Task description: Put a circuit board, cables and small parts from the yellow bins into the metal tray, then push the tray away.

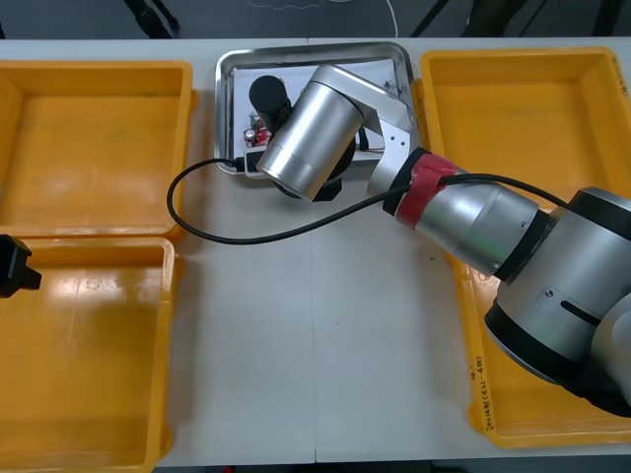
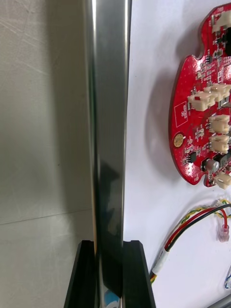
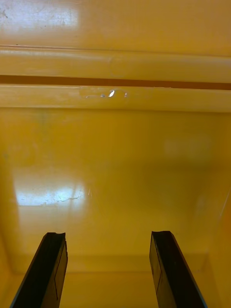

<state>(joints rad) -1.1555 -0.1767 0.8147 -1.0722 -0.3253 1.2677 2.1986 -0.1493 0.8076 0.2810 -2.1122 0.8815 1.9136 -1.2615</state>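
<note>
My right gripper is pinching the rim of the shiny metal tray, which is standing between both fingers. The round red circuit board is lying inside (beside a red and yellow cable). My left gripper is hanging wide open over a yellow plastic bin, apparently holding nothing.

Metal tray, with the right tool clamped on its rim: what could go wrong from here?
1. The right tool pinches only the metal tray's thin rim; pushing may tilt the tray or let it slip.
2. The circuit board and red and yellow cable lie loose inside; a jerk could slide them.
3. A black cable loops over the table by the tray's near corner and might snag.
The left tool hangs open over a yellow bin.
</note>
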